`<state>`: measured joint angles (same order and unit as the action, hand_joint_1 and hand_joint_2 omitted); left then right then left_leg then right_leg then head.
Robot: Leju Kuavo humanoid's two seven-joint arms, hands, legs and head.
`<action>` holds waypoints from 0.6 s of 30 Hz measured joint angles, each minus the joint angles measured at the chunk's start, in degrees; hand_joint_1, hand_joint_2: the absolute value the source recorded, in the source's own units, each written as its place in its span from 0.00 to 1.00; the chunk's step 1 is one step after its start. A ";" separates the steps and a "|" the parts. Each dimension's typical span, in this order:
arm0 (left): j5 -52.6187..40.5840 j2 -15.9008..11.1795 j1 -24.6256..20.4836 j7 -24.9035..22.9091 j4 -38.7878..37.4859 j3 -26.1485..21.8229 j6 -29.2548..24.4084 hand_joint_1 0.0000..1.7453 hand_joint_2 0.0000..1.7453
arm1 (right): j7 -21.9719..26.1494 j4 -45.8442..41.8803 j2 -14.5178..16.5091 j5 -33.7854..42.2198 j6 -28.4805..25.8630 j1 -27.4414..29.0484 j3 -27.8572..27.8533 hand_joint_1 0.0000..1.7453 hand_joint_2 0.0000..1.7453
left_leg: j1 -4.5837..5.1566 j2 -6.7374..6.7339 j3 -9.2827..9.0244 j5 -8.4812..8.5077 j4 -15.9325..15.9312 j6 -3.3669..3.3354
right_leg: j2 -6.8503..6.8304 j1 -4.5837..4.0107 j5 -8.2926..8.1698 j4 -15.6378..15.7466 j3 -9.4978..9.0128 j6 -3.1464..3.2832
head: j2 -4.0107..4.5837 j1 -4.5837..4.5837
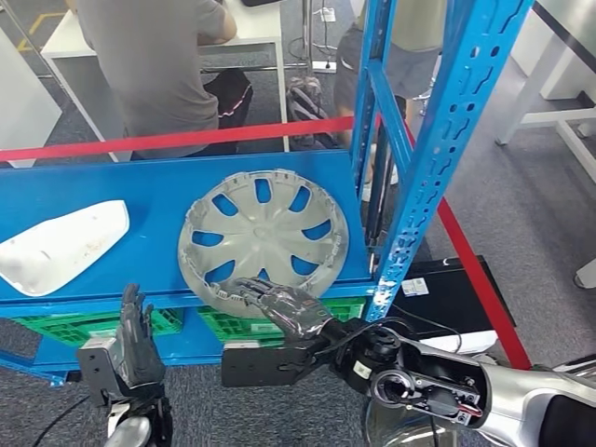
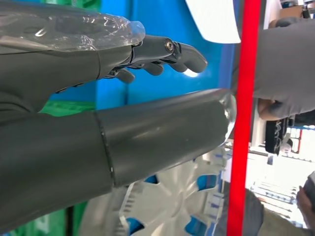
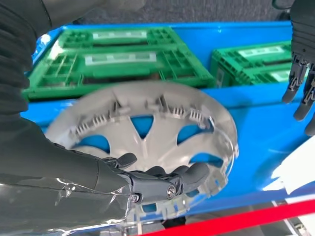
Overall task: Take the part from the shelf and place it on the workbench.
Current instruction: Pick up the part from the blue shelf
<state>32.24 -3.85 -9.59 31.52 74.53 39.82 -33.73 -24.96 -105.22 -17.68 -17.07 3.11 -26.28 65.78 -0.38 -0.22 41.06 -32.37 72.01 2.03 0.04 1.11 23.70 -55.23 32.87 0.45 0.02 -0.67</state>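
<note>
Silver-grey plastic wheel cover point(image 1: 264, 233), round with curved spokes and wedge-shaped openings, lies flat on the blue shelf point(image 1: 155, 191), its near rim reaching the shelf's front edge; the right wrist view shows small clips and ribs around its inner rim. Over that near rim hovers the right hand point(image 1: 281, 303), fingers point(image 3: 185, 174) stretched out above the cover, not touching it. To the cover's left on the same shelf lies a white curved panel point(image 1: 60, 244), well apart from it. Below and left of the cover, in front of the shelf's edge, the left hand point(image 1: 135, 340) stands upright with fingers apart, holding nothing. Under the cover's shelf sit green crates point(image 1: 232, 326). Beyond the cover runs a red bar point(image 1: 176, 140), and behind that a person in a grey shirt point(image 1: 151, 56) sits at a white table
</note>
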 joint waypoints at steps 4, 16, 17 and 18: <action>-0.01 0.01 -0.15 -0.05 0.01 0.00 0.01 0.00 0.00 | 0.02 0.09 0.00 0.00 -0.03 0.01 -0.01 0.00 1.00 | -0.29 0.14 -9.09 4.45 -10.02 -0.21 | 0.13 -0.03 -2.13 -0.03 2.40 -0.69 | 0.00 0.22; -0.07 0.00 -0.31 -0.20 0.04 -0.02 -0.05 0.00 0.00 | 0.11 0.14 0.00 0.00 -0.19 0.04 -0.08 0.00 1.00 | -0.04 0.39 -13.55 5.77 -19.70 -3.10 | 0.19 0.22 -3.94 0.66 3.25 -2.93 | 0.00 -0.38; -0.07 0.00 -0.31 -0.20 0.04 -0.02 -0.06 0.00 0.00 | 0.11 0.15 0.00 0.00 -0.19 0.04 -0.08 0.00 1.00 | -0.02 0.38 -13.52 5.79 -19.70 -3.11 | 0.20 0.21 -3.85 0.62 3.28 -2.93 | 0.00 -0.39; -0.07 0.01 -0.32 -0.20 0.04 -0.02 -0.09 0.00 0.00 | 0.11 0.16 0.00 0.00 -0.20 0.04 -0.08 0.00 1.00 | 0.00 0.38 -13.44 5.88 -19.71 -3.17 | 0.20 0.19 -3.41 0.36 3.41 -2.93 | 0.00 -0.40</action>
<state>32.17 -3.84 -9.91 31.32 74.58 39.80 -33.82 -24.85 -105.06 -17.68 -17.07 2.92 -26.24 65.70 -0.38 0.16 27.63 -26.49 52.30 -1.14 0.25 1.31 20.29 -54.87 36.28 -2.48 0.02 -1.07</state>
